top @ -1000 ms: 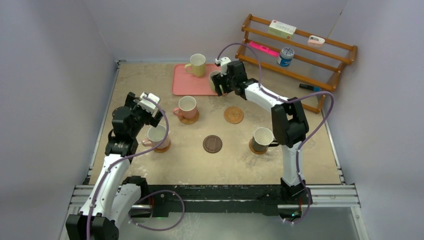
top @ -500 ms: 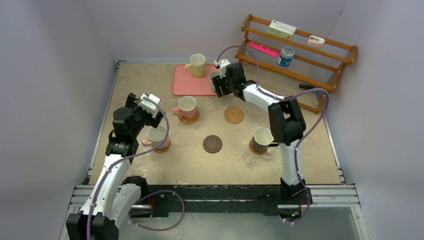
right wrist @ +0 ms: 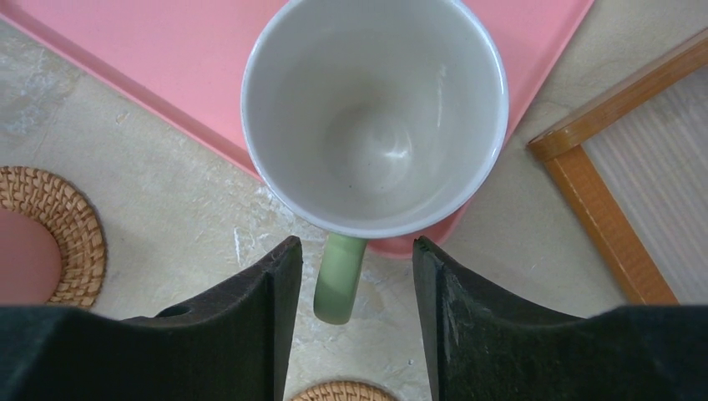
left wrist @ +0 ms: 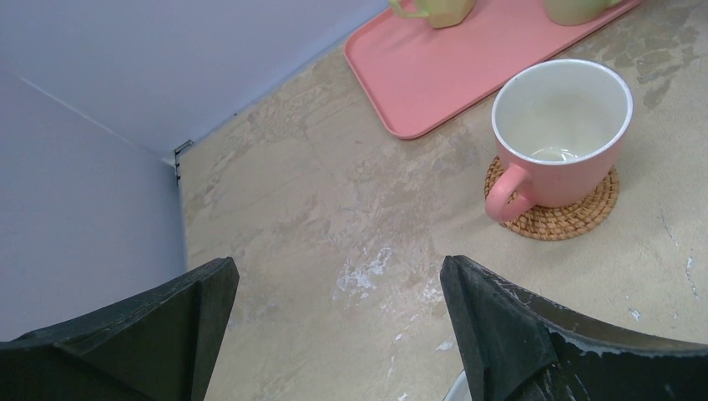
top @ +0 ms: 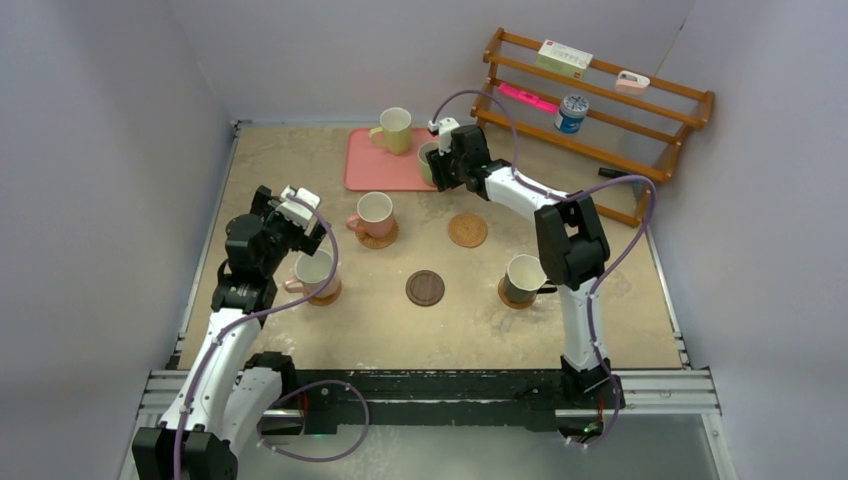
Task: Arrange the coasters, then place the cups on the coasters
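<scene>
Green cup (right wrist: 374,117) handle lies untouched between half-open right hand (right wrist: 355,251); left hand (left wrist: 336,266) wide

Green mug (top: 426,152) mostly behind the right gripper (top: 440,170) overhead — yellow mug (left wrist: 434,8) cropped by left-wrist top edge

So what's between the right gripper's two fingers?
The right gripper straddles the handle of the green mug, with a gap on each side and nothing touching. The right wrist view shows it plainly.
</scene>
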Controlling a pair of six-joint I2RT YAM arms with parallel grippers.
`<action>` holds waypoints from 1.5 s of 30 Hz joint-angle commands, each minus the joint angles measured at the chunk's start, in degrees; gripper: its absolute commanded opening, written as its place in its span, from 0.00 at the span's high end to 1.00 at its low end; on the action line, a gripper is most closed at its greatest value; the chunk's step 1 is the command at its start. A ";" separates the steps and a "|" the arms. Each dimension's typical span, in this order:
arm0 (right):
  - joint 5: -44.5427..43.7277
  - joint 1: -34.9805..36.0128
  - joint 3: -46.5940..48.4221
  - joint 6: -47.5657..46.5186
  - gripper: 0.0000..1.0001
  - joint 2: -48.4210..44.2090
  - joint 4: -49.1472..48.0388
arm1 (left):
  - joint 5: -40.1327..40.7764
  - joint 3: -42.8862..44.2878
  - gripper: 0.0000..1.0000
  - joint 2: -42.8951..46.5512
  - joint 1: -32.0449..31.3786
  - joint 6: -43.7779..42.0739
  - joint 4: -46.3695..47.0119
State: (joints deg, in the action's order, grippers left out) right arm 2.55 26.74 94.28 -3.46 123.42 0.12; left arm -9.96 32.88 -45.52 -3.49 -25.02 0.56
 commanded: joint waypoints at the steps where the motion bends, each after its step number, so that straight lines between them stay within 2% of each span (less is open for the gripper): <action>1: 0.44 0.43 3.37 0.13 0.48 0.47 -0.36 | 0.59 -0.34 0.00 -0.09 0.32 0.68 2.34; 12: 0.00 0.50 6.17 -0.29 0.59 2.10 1.52 | 0.41 -0.45 0.00 -0.03 0.32 0.64 2.30; 15: -0.13 0.62 6.32 -0.48 0.64 2.41 1.76 | 0.38 -0.45 0.00 -0.01 0.32 0.59 2.34; 18: -0.33 0.65 6.44 -0.66 0.76 2.28 1.86 | 0.38 -0.45 0.00 -0.01 0.28 0.64 2.32; 22: -0.27 0.60 6.78 -1.22 1.00 1.36 2.24 | 0.38 -0.45 0.00 0.08 0.31 0.57 2.26; 45: 4.28 -0.35 -1.66 -8.40 1.00 -14.34 0.01 | 0.82 -0.36 0.00 -0.51 0.32 0.88 2.52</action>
State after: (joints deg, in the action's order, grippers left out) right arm 3.75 26.94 92.14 -10.22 116.31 4.60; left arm -9.15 32.88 -45.76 -3.49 -25.02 0.78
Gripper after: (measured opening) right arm 0.155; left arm 0.998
